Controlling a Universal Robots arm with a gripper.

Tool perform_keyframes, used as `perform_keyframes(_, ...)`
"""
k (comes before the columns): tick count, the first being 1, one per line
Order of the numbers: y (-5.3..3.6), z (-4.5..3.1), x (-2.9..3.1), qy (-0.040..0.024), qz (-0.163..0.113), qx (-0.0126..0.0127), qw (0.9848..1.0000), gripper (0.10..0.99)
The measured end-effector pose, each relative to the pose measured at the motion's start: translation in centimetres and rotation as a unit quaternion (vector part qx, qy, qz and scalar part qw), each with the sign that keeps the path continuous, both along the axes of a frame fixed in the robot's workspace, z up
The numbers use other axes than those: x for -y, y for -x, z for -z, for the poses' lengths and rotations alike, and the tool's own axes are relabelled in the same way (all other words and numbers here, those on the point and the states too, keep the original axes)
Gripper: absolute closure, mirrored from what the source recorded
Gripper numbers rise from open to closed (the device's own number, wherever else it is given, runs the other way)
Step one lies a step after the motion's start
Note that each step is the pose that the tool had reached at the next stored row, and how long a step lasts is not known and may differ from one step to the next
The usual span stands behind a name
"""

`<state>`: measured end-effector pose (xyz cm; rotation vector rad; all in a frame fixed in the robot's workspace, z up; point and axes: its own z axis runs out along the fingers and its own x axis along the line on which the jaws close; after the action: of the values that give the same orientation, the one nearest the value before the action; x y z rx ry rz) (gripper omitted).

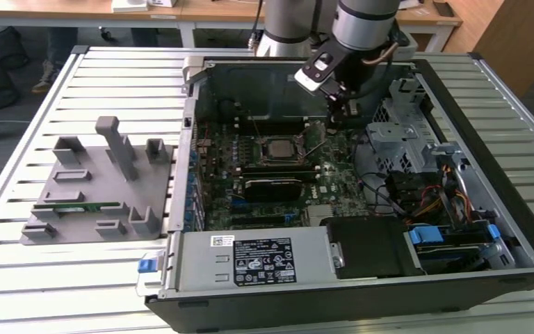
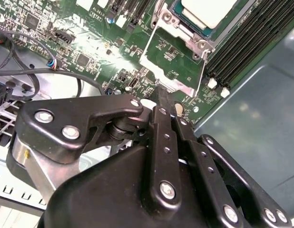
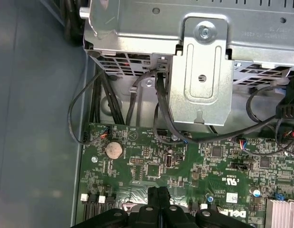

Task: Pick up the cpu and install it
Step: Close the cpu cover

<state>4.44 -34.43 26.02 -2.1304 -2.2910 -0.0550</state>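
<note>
An open computer case [image 1: 341,309] lies on a slatted metal worktop [image 1: 109,76], and your robot arm reaches down into it from the far side. The cpu [image 1: 277,147], a small square chip with a silvery-white top, already sits inside the socket in the middle of the green motherboard [image 3: 151,161]. The second wrist view shows the cpu [image 2: 211,10] lying flat in the socket, with a metal load plate [image 2: 148,42] beside it that appears swung open rather than clamped over the chip. The tool [image 1: 338,115] hangs just above the board, near the socket on the exterior view's right and clear of the chip. Both wrist views show its black fingers [image 3: 159,194] pressed together with nothing between them, so it is closed and empty. Judging from this, pick-up and placement look done, while locking the chip in looks unfinished. Outside the case, a green memory stick [image 1: 77,207] rests on a grey fixture [image 1: 91,188].
</note>
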Motion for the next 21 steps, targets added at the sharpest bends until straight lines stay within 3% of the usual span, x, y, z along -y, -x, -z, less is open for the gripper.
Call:
perform_keyframes(19, -0.27, 1.59, 0.00, 0.0000, 0.000, -0.0026, 1.0000, 0.980)
perform_keyframes(21, -0.28, 1.60, 0.00, 0.0001, 0.000, -0.0045, 1.0000, 0.980)
